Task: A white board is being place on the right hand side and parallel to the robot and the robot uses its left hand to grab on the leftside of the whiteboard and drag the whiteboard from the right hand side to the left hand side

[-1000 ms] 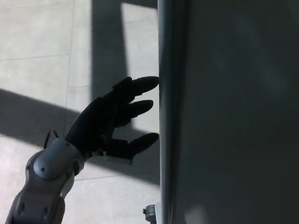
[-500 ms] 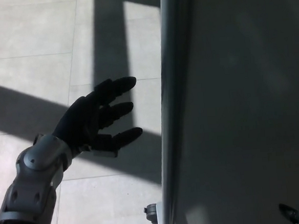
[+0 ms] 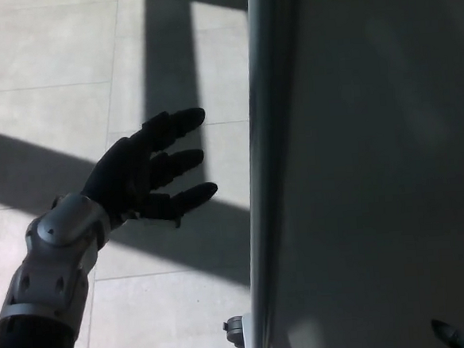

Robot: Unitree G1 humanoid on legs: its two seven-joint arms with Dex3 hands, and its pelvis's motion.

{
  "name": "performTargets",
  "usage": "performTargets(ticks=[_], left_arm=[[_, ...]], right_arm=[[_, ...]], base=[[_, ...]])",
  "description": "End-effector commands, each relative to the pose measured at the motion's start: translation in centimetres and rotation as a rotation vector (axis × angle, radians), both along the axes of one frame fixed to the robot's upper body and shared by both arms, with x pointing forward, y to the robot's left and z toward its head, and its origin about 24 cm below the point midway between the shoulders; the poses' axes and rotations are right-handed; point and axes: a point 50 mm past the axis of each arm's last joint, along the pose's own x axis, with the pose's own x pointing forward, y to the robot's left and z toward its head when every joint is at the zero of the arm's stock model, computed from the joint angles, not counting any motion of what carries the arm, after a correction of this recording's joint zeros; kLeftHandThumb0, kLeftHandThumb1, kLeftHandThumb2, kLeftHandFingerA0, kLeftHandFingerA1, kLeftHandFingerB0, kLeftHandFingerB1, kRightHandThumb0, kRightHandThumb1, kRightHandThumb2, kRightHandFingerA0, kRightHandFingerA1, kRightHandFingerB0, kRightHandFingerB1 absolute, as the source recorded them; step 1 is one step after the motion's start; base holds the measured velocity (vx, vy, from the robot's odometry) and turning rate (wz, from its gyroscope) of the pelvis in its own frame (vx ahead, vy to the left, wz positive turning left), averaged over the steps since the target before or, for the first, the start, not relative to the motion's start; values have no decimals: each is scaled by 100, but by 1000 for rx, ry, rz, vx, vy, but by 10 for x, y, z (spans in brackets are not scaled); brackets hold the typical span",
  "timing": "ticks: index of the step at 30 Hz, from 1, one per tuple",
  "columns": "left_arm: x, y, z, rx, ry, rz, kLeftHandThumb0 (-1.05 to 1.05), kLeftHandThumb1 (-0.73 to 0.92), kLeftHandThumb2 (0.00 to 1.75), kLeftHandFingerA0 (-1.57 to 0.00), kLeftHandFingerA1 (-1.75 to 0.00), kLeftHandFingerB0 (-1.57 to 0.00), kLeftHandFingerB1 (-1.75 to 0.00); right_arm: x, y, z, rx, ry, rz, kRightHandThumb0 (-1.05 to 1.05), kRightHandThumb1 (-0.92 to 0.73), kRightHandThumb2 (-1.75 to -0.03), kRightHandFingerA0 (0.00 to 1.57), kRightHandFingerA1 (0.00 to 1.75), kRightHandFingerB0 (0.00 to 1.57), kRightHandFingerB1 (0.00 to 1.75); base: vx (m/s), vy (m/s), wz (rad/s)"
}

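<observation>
My left hand (image 3: 140,176) looks like matt black plastic or rubber, smooth on the fingers (image 3: 177,122), and my wrist casing (image 3: 61,234) is grey, faintly shiny plastic. The whiteboard (image 3: 375,172) has a smooth, dull grey face and a satin metal-looking frame (image 3: 260,140). The floor (image 3: 42,76) is smooth pale tile with thin joints.
</observation>
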Motion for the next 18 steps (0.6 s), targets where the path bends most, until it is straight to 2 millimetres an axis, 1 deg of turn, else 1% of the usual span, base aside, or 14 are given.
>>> performTargets(ticks=[1, 3, 4, 7, 8, 9, 10, 12, 13, 14, 15, 16, 17, 18], left_arm=[[1, -18, 5, 18, -36, -83, -65, 43, 73, -13, -43, -5, -22], [1, -22, 4, 14, -33, -93, -62, 42, 72, -11, -42, -6, -24], [0, -30, 4, 14, -10, -111, -33, 25, 85, 0, -48, 0, -49], [-1, -41, 5, 43, 21, -133, -34, 21, 84, 0, -47, 0, -49], [-2, -46, 4, 45, 21, -135, -66, 41, 74, -13, -40, -5, -24], [-3, -49, 4, 48, 11, -143, -64, 41, 73, -14, -40, -5, -23], [-4, -53, 4, 51, -2, -151, -62, 41, 72, -12, -40, -5, -21], [-5, -58, 3, 54, -13, -161, -62, 40, 73, -12, -41, -5, -19], [-5, -60, 4, 55, -15, -161, -64, 40, 73, -12, -42, -5, -21], [-4, -62, 3, 58, -16, -164, -66, 41, 73, -12, -42, -5, -21], [-4, -63, 3, 61, -13, -170, -66, 41, 73, -12, -42, -5, -21], [-4, -64, 2, 59, -15, -174, -67, 42, 74, -12, -42, -6, -23], [-4, -66, 2, 58, -15, -178, -68, 42, 72, -10, -40, -7, -24], [-4, -67, 1, 56, -9, -180, -63, 49, 55, -14, -32, -6, -25]], right_arm=[[-4, -4, 1, -10, -10, -2, -68, -86, -66, 54, 78, 2, 59], [-5, -4, 1, -9, -10, 0, -68, -86, -68, 52, 77, 2, 59], [-5, -4, 1, -4, -8, -1, -67, -85, -69, 52, 78, 3, 60], [-5, -2, 0, 12, -4, -2, -66, -85, -69, 50, 76, 2, 59], [-6, -3, 0, 12, -4, 2, -68, -65, -104, 53, 77, 6, 57], [-6, -3, 0, 7, -5, 7, -67, -85, -68, 52, 77, 2, 58], [-6, -2, 0, 5, -6, 10, -71, -66, -106, 51, 76, 4, 56], [-5, -2, 0, 4, -7, 10, -68, -64, -107, 51, 75, 4, 57], [-5, -2, 0, 2, -7, 11, -69, -65, -104, 53, 77, 6, 57], [-5, -2, 0, -1, -8, 11, -66, -64, -106, 50, 75, 4, 57], [-5, -2, 0, 0, -8, 11, -66, -64, -106, 50, 75, 4, 57], [-5, -2, 0, 0, -8, 11, -67, -86, -68, 54, 77, 4, 59], [-6, -2, 0, 0, -7, 11, -68, -86, -68, 55, 77, 1, 58], [-6, -2, 0, -1, -6, 12, -69, -87, -66, 55, 76, 4, 60]], base=[[0, 0, 0], [0, 0, 0], [0, 0, 0], [0, 0, 0], [0, 0, 0], [0, 0, 0], [0, 0, 0], [0, 0, 0], [0, 0, 0], [0, 0, 0], [0, 0, 0], [0, 0, 0], [0, 0, 0], [0, 0, 0]])
